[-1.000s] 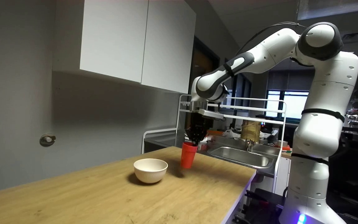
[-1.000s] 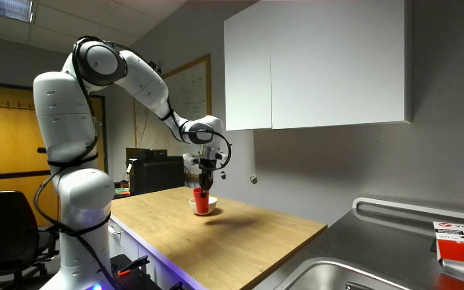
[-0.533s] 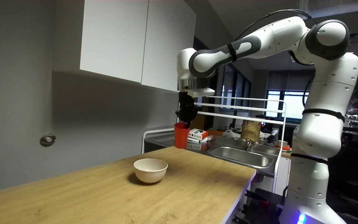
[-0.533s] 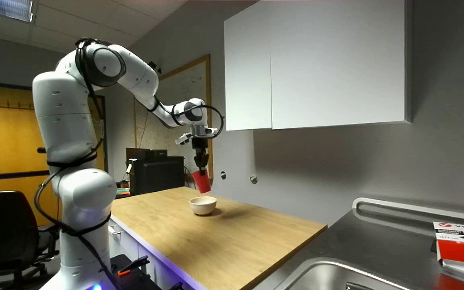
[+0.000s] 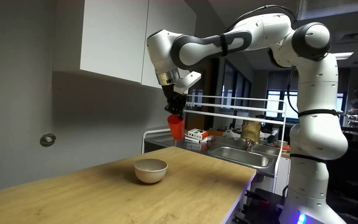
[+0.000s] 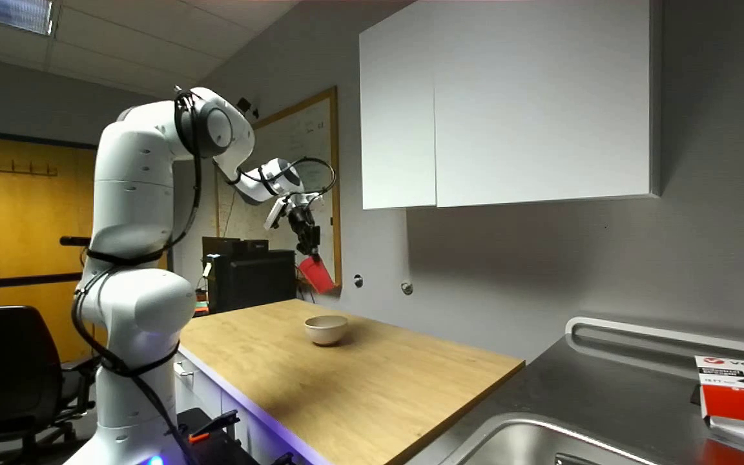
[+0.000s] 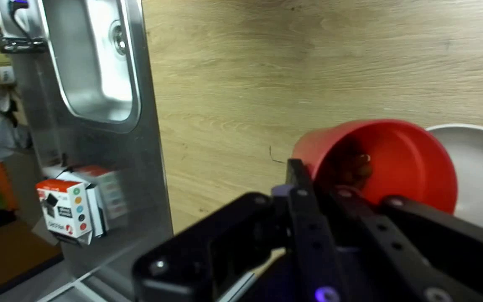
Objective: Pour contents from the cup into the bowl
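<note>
Gripper (image 7: pixel 321 180): black, clenched on the wall of the red cup (image 7: pixel 413 163), near its rim.
Fingers (image 7: pixel 308 214): grasping the cup; in the wrist view one lies along the outside, the other reaches over the rim into the mouth.
Cup's place: at the fingertips, in the air just below them, touching them, in both exterior views.
Cup's tilt: in an exterior view the cup (image 6: pixel 316 274) slants, mouth up to the left, base down to the right.
Contents (image 7: pixel 354 165): brown pieces inside the cup, on the side nearest the fingers, too blurred to name.
Bowl (image 5: pixel 151 172): cream-white, upright on the table (image 5: pixel 104 193), lower than the fingers and apart from them and the cup. In an exterior view it stands down and to the left of the fingers; in the wrist view it shows to their right, partly hidden behind the cup.
Table: wood-coloured, well below the fingers.
Arm (image 5: pixel 318 96): white with black bands, bent in an arch, its upper part higher than the fingers.
Sink (image 7: pixel 86 63): steel, up and to the left of the fingers in the wrist view, beside the table.
Box (image 7: pixel 63 207): orange and white, to the left of the fingers in the wrist view.
Cupboard (image 5: pixel 113 34): white, higher than the fingers and to their left in an exterior view.
</note>
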